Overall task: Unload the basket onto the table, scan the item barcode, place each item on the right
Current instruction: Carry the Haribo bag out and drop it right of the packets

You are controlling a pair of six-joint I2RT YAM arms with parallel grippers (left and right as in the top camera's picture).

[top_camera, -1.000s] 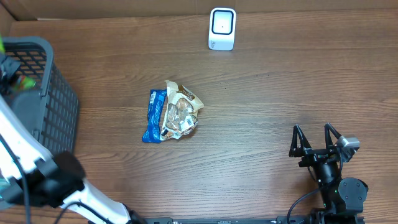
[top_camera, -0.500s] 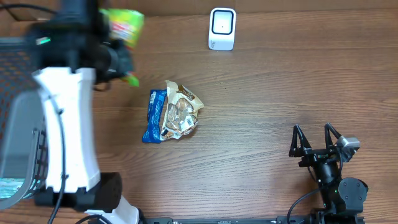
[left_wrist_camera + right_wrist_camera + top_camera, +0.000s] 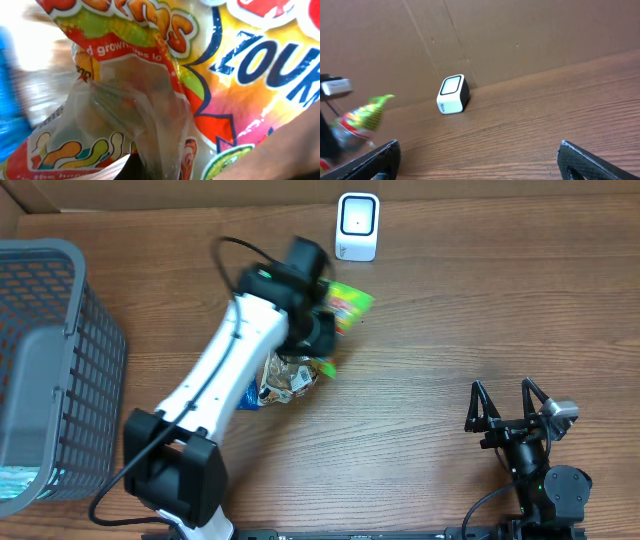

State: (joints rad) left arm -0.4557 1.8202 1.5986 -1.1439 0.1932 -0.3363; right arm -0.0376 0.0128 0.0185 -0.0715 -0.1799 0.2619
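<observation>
While left hand (image 3: 325, 322) grips candy bag (image 3: 351, 304), basket (image 3: 70, 252) holds bluish item (image 3: 12, 482).

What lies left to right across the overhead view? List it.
Grey basket → brown snack bag → white scanner → right hand. The gummy bag held by the left hand overlaps the scanner's span, so it is left out.

Candy bag (image 3: 165, 90) overflows left wrist frame, edges cut; blue packet (image 3: 250, 395) mostly hidden under left arm (image 3: 215, 370).
</observation>
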